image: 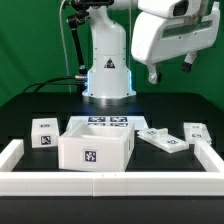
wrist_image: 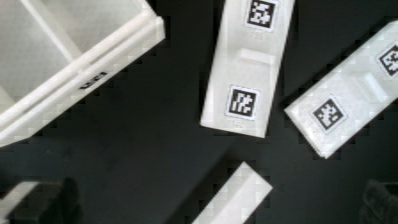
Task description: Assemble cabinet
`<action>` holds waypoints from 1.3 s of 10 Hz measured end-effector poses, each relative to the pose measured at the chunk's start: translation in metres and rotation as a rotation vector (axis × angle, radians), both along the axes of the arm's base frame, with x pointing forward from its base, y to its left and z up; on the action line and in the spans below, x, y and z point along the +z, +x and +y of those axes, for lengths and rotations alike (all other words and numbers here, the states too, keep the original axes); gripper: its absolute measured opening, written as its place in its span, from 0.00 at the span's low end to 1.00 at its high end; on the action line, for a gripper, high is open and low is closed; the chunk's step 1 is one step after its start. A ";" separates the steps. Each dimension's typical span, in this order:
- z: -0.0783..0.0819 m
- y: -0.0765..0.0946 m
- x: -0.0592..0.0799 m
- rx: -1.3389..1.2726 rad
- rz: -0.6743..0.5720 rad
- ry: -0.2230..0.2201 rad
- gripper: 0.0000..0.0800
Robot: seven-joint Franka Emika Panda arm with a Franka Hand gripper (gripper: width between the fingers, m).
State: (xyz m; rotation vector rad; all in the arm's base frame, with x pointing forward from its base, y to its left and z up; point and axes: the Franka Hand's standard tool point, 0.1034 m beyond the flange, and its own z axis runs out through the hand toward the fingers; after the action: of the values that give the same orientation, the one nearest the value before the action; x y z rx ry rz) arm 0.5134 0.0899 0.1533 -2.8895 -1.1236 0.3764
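Note:
The cabinet box (image: 95, 148), white and open-topped with a tag on its front, stands on the black table near the front. A small tagged block (image: 44, 132) lies to its left in the exterior view. Two tagged panels (image: 160, 138) (image: 195, 131) lie to its right. My gripper (image: 170, 68) hangs high above the panels, open and empty. In the wrist view the box corner (wrist_image: 63, 60) and two long tagged panels (wrist_image: 249, 65) (wrist_image: 347, 95) lie far below. The dark fingertips (wrist_image: 36, 200) stand wide apart, and the gripper (wrist_image: 210, 208) holds nothing.
The marker board (image: 105, 123) lies behind the box, in front of the robot base (image: 107, 60). Plain white border rails (image: 100, 185) run along the front and both sides. A plain white bar (wrist_image: 240, 195) shows between the fingers, far below.

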 end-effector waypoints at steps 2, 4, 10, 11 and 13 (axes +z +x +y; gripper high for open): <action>-0.027 -0.023 -0.024 0.185 -0.076 0.081 1.00; -0.047 -0.022 -0.036 0.295 -0.102 0.124 1.00; -0.065 -0.028 -0.050 0.379 -0.110 0.154 1.00; -0.074 -0.029 -0.056 0.497 -0.122 0.175 1.00; -0.091 -0.037 -0.071 0.596 -0.118 0.197 1.00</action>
State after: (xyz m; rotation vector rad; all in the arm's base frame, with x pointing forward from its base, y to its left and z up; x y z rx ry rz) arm 0.4769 -0.0006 0.0823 -2.3842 -1.9117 0.0875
